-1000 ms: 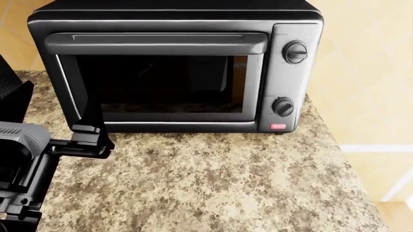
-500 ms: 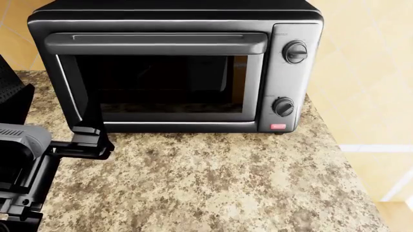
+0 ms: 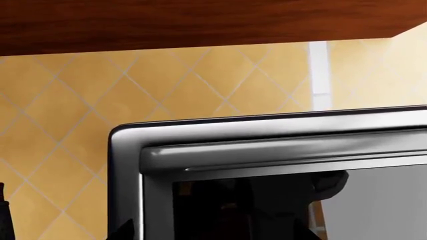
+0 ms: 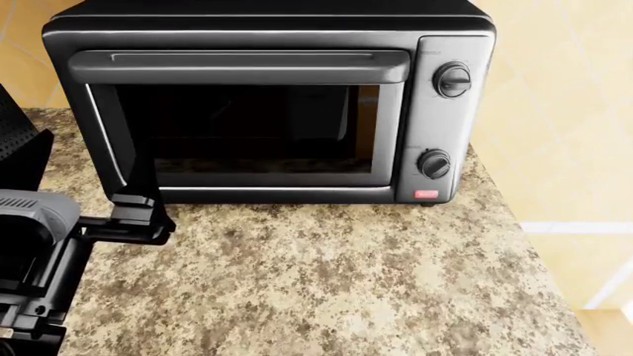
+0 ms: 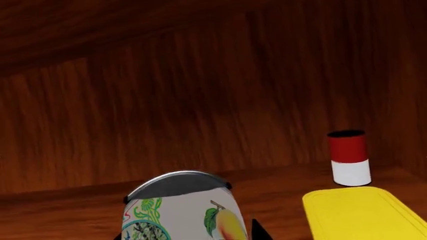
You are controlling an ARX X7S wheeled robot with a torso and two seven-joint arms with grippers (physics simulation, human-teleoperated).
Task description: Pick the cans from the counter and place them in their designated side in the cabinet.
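A black and silver toaster oven (image 3: pixel 280 165) stands close ahead of the claw, its top corner, silver door handle (image 3: pixel 280 152) and dark glass door (image 3: pixel 267 205) in view. Behind it rises a yellow tiled wall (image 3: pixel 133 90), with dark wooden cabinet underside (image 3: pixel 200 22) above.

**Robot body: grey and black left arm**

In the head view, only the left arm (image 4: pixel 40 259) shows. A rounded light-grey housing sits over black, boxy, matte segments. A slim grey rod runs sideways from the housing to a black angular bracket (image 4: pixel 138 219) with flat faces and a small raised block on top. The wrist views show only slivers of black at their edges.
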